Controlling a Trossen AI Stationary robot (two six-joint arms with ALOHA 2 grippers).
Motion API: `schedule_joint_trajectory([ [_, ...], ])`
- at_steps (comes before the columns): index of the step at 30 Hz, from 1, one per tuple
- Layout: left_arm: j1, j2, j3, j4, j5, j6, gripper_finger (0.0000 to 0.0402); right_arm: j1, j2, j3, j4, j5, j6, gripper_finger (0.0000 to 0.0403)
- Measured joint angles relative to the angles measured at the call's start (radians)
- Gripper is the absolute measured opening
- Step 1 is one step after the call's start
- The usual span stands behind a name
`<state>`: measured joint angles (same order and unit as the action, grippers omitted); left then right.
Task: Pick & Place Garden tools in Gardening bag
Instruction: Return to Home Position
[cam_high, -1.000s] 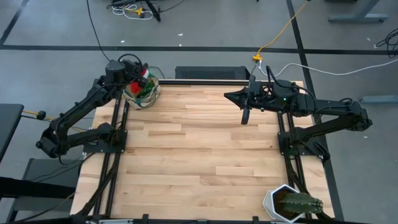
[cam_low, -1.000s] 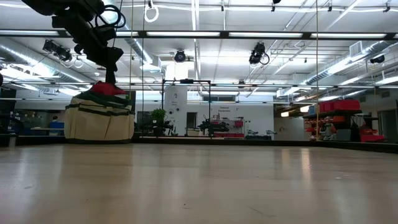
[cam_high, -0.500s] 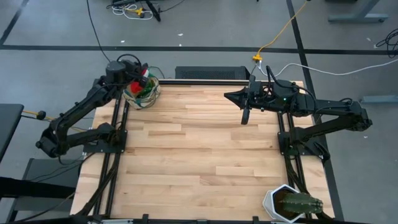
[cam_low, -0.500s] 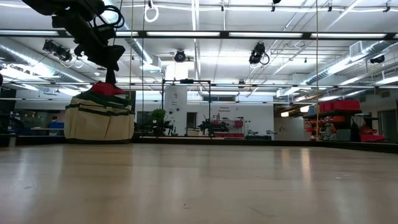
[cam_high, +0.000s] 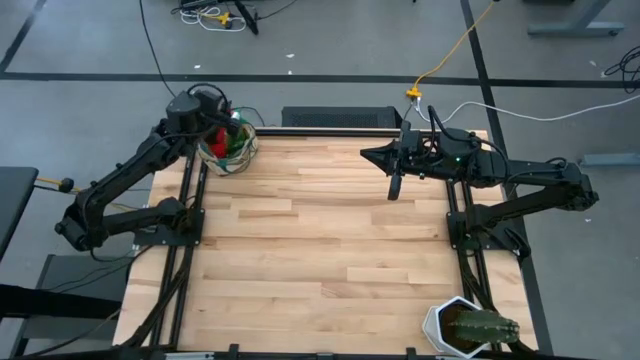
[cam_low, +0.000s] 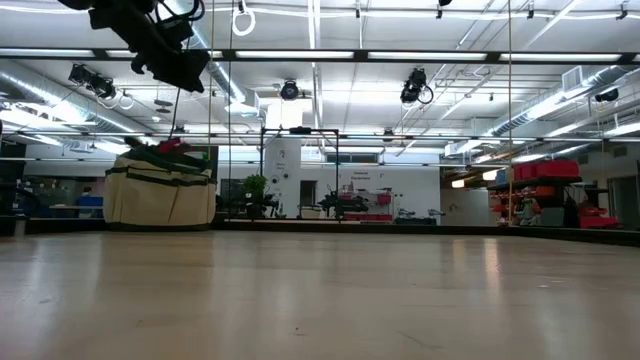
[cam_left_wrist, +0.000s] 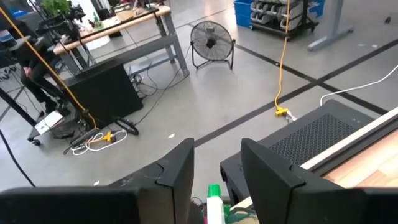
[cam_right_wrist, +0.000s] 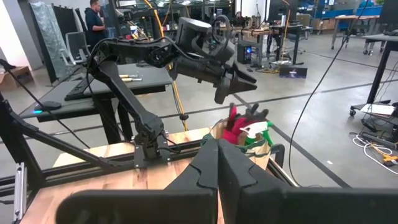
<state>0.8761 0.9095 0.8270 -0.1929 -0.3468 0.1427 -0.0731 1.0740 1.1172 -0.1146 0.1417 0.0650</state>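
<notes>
Our left gripper (cam_left_wrist: 216, 150), fingers apart, empty, above the gardening bag (cam_low: 160, 196); our right gripper (cam_right_wrist: 217, 149), fingers together, well apart.

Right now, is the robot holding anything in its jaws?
Nothing. Left gripper, above the bag, jaws open and empty. Right gripper, jaws shut on nothing.

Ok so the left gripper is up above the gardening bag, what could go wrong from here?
The red glove sticks up out of the gardening bag beside the spray bottle; loosely seated, it could slip out.
The open left gripper hangs close above the bag at the far left corner of the table; a low swing could snag the glove or push the bag off.
The right gripper, shut, waits well clear.
</notes>
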Motion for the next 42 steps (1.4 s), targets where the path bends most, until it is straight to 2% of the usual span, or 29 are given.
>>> schedule_joint_trajectory([
  [16,-0.021,0.000,0.021,-0.030,-0.001,0.000,0.0140,0.000,0.000,0.000,-0.014,0.000,0.000,0.0004],
  [20,-0.052,-0.001,0.021,-0.031,0.050,-0.005,0.0133,0.000,0.000,0.000,-0.014,0.000,0.000,0.0004],
  [29,-0.178,-0.007,0.021,-0.029,0.211,-0.120,0.0073,0.000,0.000,0.000,-0.021,0.000,0.000,0.0004],
  [37,-0.313,-0.016,0.022,-0.005,0.213,-0.139,0.0008,0.000,0.000,0.000,-0.021,0.026,-0.010,0.0004],
  [42,-0.359,-0.016,0.026,0.003,0.210,-0.139,0.0011,0.000,0.000,0.000,-0.021,0.026,-0.009,0.0004],
])
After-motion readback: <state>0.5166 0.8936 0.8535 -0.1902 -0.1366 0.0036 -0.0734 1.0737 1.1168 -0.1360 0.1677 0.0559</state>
